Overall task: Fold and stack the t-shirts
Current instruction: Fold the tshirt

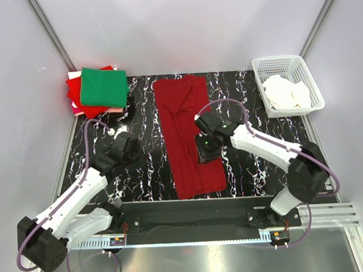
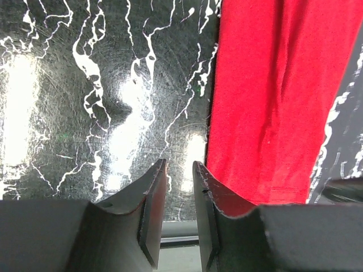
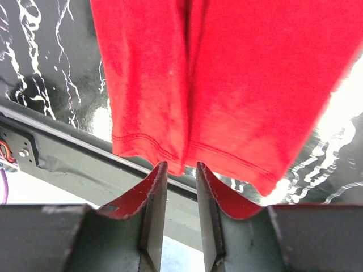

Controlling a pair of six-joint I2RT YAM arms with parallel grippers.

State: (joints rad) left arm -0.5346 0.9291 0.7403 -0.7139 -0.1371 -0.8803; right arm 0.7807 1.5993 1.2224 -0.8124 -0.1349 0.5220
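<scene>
- Dark crimson t-shirt [image 1: 179,142] is lying flat in the middle of the desk [image 1: 147,173], folded into a long strip that runs from the far side to the near edge.
- My right fingers [image 3: 159,178] are over the near-right part of that strip. There's only a narrow gap between them and nothing in it. From the wrist cam, the stitched hem sits just past the tips.
- My left fingers [image 2: 159,175] are over bare desk just left of the shirt's edge, also a little apart and not holding anything.
- Far-left corner has the stack of folded shirts, with the green one [image 1: 104,86] on top and a bright red one [image 1: 76,92] under it.
- Far right is the white lattice basket [image 1: 284,63] with some white cloth [image 1: 285,92] bunched inside.
</scene>
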